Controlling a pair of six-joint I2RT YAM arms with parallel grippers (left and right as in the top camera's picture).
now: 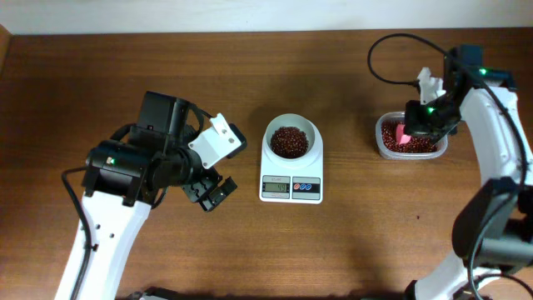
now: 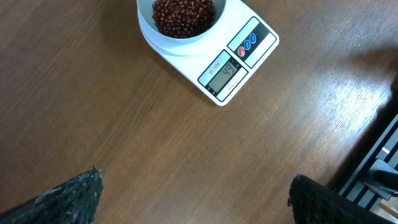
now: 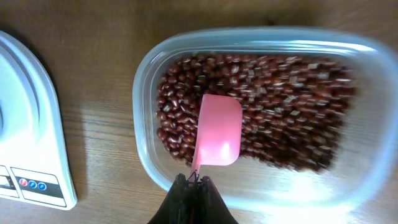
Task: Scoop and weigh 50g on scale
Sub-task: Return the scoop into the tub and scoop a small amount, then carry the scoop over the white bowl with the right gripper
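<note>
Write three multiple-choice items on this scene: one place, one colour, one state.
1. Where is the scoop? A. in the clear tub of beans beside the scale. B. in the scale's bowl. C. on the floor.
2. The scoop's colour? A. green. B. white. C. pink.
3. The left fingers are: A. shut on the scoop. B. open, empty. C. shut on a bowl.
Key: 1 A, the right wrist view shows it over the tub's beans; 2 C, plainly pink; 3 B, they stand wide apart, nothing between.
</note>
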